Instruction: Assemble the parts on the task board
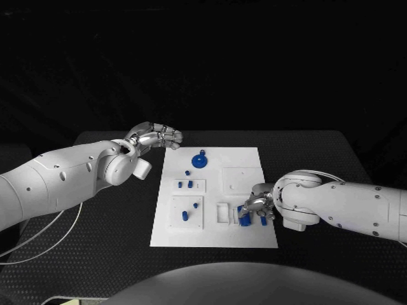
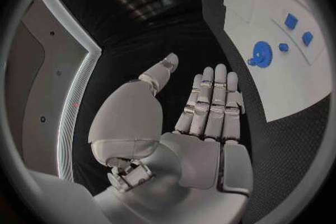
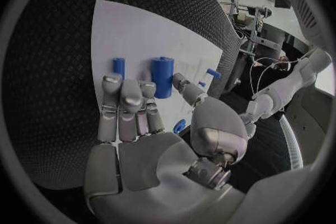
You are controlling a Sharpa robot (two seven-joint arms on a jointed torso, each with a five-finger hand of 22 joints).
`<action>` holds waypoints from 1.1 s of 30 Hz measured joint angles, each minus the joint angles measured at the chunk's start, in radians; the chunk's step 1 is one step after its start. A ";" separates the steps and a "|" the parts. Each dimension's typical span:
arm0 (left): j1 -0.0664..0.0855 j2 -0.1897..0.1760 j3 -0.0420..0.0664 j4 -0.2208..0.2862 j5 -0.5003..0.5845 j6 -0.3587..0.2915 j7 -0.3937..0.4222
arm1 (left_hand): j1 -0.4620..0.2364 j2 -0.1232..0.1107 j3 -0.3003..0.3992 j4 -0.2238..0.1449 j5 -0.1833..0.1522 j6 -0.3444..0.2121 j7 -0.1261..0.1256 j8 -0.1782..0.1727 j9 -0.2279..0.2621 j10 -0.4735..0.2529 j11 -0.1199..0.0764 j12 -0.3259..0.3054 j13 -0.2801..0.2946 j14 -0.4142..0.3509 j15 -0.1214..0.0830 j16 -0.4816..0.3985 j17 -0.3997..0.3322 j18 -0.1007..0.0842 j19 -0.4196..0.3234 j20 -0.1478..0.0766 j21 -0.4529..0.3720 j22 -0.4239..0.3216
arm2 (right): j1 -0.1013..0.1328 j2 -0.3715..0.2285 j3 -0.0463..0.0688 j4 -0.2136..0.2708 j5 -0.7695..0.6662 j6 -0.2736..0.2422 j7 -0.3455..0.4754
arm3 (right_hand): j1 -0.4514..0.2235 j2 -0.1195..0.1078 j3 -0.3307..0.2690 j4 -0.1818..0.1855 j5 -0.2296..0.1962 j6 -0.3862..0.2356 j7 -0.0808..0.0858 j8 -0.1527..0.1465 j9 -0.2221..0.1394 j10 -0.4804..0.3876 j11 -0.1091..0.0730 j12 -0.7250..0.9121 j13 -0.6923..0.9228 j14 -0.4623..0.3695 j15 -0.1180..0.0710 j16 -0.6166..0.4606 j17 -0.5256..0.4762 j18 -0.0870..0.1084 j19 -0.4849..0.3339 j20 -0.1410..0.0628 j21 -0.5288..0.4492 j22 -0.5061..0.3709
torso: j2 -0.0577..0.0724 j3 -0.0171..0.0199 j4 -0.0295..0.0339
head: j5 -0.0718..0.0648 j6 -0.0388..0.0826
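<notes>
The white task board (image 1: 213, 190) lies in the middle of the black table. On it I see a blue gear (image 1: 200, 160) at the far end, small blue parts (image 1: 187, 184) in the middle and blue cylinders (image 1: 246, 220) at the near right. My right hand (image 1: 259, 205) hovers over those cylinders. Its fingers (image 3: 129, 103) are curled near a thin blue cylinder, with a large one between them and the thumb. My left hand (image 1: 157, 135) sits off the board's far left corner, its fingers (image 2: 213, 103) straight, thumb apart and palm bare. The gear (image 2: 262, 54) lies beside it.
Black textured table (image 1: 112, 216) surrounds the board on every side. A white cable (image 1: 52, 235) trails from my left arm over the table's near left. A small blue peg (image 3: 213, 73) stands upright farther along the board from my right hand.
</notes>
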 measured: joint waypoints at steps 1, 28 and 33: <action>0.000 0.000 0.000 0.000 0.000 0.000 0.000 | 0.000 0.000 0.000 0.000 0.000 0.000 0.000 0.000 0.000 0.000 0.000 0.000 0.000 0.000 0.000 0.000 0.000 0.000 0.000 0.000 0.000 0.000 | 0.000 0.000 0.000 0.001 -0.001 -0.001 -0.001 | 0.000 0.000 0.003 0.000 0.000 0.002 -0.002 0.000 0.001 0.000 0.000 0.000 0.000 0.001 -0.001 0.000 -0.001 0.000 0.000 0.000 0.000 0.000 | 0.000 0.0000 0.0000 | 0.000 0.000; 0.000 0.000 0.000 -0.005 0.000 0.003 -0.001 | 0.000 0.000 0.000 0.000 0.000 0.000 0.000 0.000 -0.001 0.000 0.000 0.000 -0.001 0.000 0.000 0.000 0.001 0.000 0.000 0.000 0.000 0.000 | 0.073 -0.033 -0.001 0.066 0.044 -0.021 -0.014 | -0.019 -0.019 0.027 0.000 -0.003 0.015 -0.008 0.005 0.005 0.011 -0.003 0.000 -0.003 0.002 -0.001 0.004 -0.013 0.000 0.004 0.004 0.004 0.000 | 0.001 -0.0005 -0.0005 | 0.006 0.000; 0.000 -0.001 0.000 -0.005 0.001 0.004 -0.002 | 0.000 0.000 -0.002 0.002 0.000 0.000 0.000 0.000 -0.001 0.000 0.000 0.000 -0.001 0.000 0.000 0.000 0.001 0.000 0.000 0.000 0.000 0.000 | 0.073 -0.019 -0.002 0.059 0.069 -0.020 -0.016 | -0.024 -0.024 0.027 0.000 -0.003 0.015 -0.008 0.003 0.005 0.011 -0.003 0.000 -0.003 0.002 -0.001 0.004 -0.016 0.000 0.004 0.004 0.004 0.000 | 0.002 -0.0002 0.0000 | 0.010 0.000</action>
